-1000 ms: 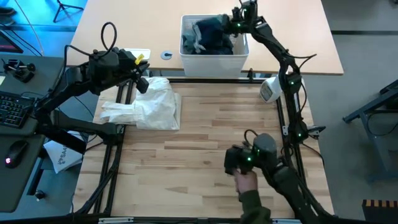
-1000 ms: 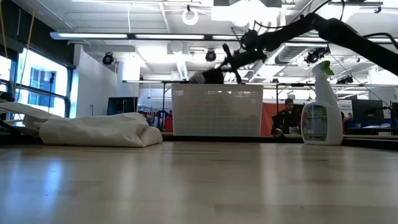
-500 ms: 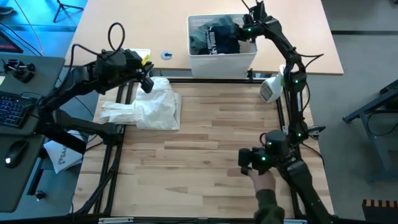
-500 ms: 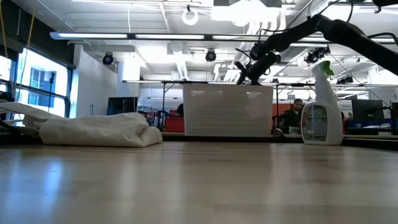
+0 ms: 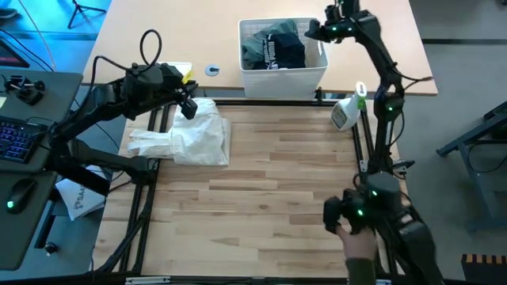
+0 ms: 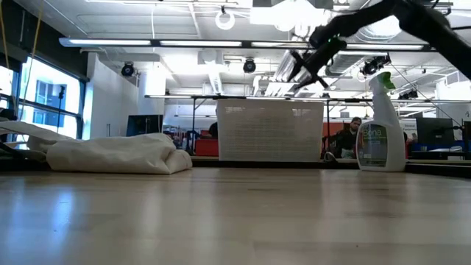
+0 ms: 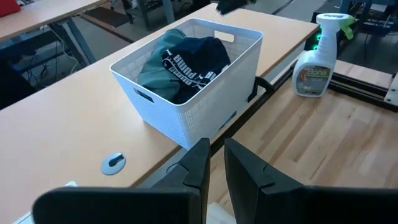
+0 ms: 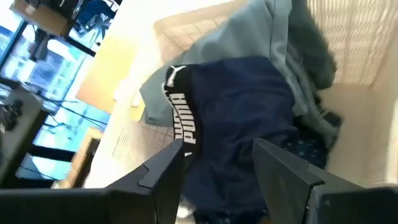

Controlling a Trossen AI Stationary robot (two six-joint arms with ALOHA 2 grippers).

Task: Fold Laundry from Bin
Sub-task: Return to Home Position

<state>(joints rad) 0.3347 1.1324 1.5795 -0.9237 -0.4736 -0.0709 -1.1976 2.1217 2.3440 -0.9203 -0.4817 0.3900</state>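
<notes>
The white bin (image 5: 281,79) stands on the far table, with the laundry heaped inside. On top lies a black piece with white Puma lettering (image 8: 236,106), beside a grey-green top (image 7: 155,68) and navy dotted cloth (image 8: 305,149). My right gripper (image 5: 311,32) hovers open above the bin's right rim, tilted down toward the heap and touching nothing. A white cloth (image 5: 190,138) lies bunched on the wooden table at the far left. My left gripper (image 5: 190,109) hangs shut above the cloth's far edge, with nothing between its fingers (image 7: 202,162).
A spray bottle (image 5: 346,113) stands at the table's far right edge, near the bin. A small grey disc (image 5: 211,70) lies left of the bin. At the near right, a person's hand (image 5: 358,245) holds a dark device. Bare wood fills the table's middle.
My right gripper has moved toward the table's right, tipping as it went. The dark garment at its tip a second ago now lies in the bin, Puma lettering up. The bin has slid a little toward the right.
</notes>
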